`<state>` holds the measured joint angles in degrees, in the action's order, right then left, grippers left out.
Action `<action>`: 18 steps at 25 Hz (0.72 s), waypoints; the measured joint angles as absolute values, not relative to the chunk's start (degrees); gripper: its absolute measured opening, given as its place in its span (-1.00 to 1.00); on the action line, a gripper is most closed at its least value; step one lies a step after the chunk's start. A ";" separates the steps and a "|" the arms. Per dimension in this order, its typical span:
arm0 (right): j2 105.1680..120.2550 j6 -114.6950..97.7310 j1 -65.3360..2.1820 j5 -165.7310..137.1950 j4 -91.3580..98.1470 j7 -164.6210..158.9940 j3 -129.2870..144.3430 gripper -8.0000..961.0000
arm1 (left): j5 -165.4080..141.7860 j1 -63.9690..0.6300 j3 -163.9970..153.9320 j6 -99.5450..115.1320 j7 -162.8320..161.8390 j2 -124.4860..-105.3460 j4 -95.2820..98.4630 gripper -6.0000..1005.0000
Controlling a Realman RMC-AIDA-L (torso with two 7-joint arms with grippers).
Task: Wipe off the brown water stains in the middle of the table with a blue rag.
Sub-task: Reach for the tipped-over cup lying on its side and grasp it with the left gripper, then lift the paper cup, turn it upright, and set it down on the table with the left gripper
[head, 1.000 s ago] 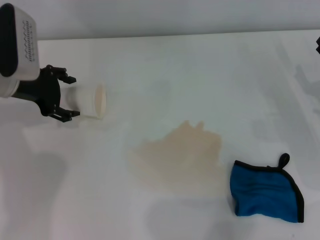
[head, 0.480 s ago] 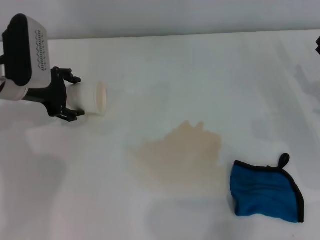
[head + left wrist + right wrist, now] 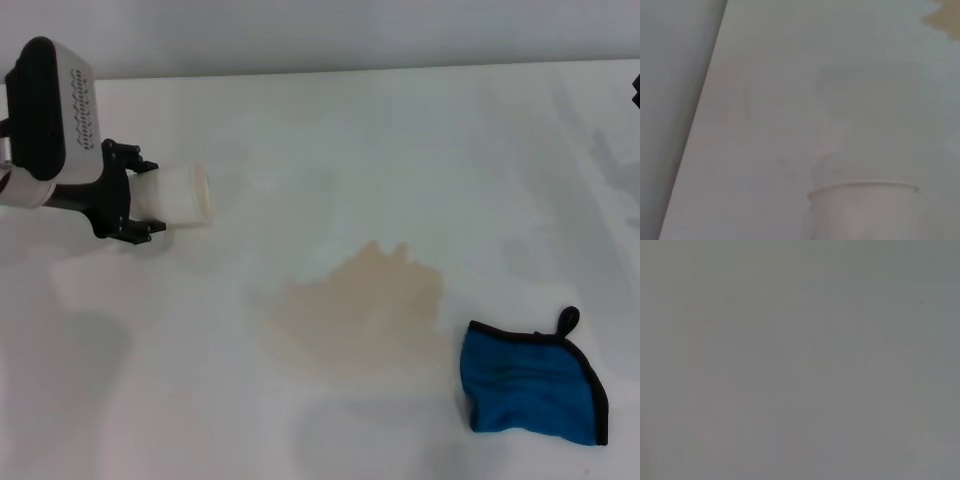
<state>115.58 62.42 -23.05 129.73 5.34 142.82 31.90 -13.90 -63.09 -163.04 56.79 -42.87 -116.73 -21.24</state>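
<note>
Left tool (image 3: 133,205): closing on white cup (image 3: 180,197), cup on its side, far left of surface (image 3: 400,140) | brown water stains (image 3: 360,310): mid-surface | blue rag (image 3: 530,385): just right of stains, untouched | right tool: barely visible at right edge, state cannot tell

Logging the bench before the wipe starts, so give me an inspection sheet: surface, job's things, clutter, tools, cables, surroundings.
Surface: the table is white and smooth, wet only at the spill.
Job's things: the brown water stains spread mid-table; the blue rag lies flat beside them on the robot's right, apart from them and untouched.
Clutter: a white cup lying on its side, mouth toward the stains.
Tools: the left tool is closing on the white cup at the table's left; the right tool is out of view, with only a dark scrap at the head view's right edge.
Cables: nothing seen.
Surroundings: a plain grey wall behind the table.
</note>
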 joint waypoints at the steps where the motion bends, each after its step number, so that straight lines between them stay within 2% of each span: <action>1: 115.58 62.43 -23.04 129.73 5.32 142.82 31.90 0.79 | -13.81 -63.06 -163.04 56.69 -42.87 -116.73 -21.22 0.52; 13: 115.49 62.66 -22.47 129.73 5.49 142.81 31.90 0.79 | -4.81 -62.75 -162.95 57.72 -43.82 -116.82 -21.88 0.52; 18: 115.43 62.69 -22.30 129.71 5.89 142.05 31.90 0.79 | 5.76 -60.46 -162.95 61.34 -43.84 -116.99 -21.99 0.52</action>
<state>115.43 62.69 -22.30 129.71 5.89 142.05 31.90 5.76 -60.46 -162.95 61.34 -43.84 -116.99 -21.99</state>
